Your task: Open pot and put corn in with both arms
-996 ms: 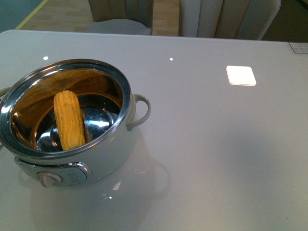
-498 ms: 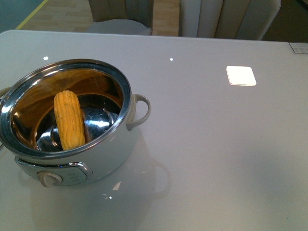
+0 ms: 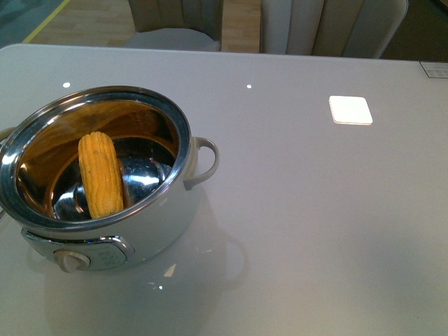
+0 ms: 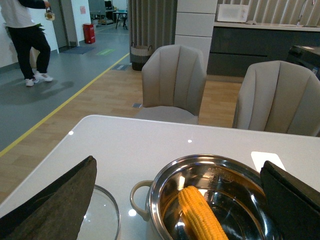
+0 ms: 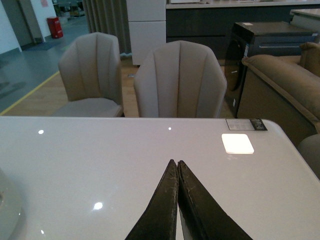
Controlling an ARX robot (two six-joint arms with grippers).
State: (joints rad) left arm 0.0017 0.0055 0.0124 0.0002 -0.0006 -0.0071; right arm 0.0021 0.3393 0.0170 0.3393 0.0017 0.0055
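- now the corn (image 3: 101, 175) lies inside the open pot (image 3: 150, 231); left tool (image 4: 175, 200) spread, right tool (image 5: 178, 200) pressed together.
- risk: a careless left arm could clip the rim.

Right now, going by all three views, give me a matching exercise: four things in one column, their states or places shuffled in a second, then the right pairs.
Things:
1. corn
2. glass lid
3. left end effector
4. right end effector

States:
A. fingers pressed together
B. lying inside the pot
C. fingers spread wide
D. flat on the table beside the pot

Pairs: 1-B, 2-D, 3-C, 4-A
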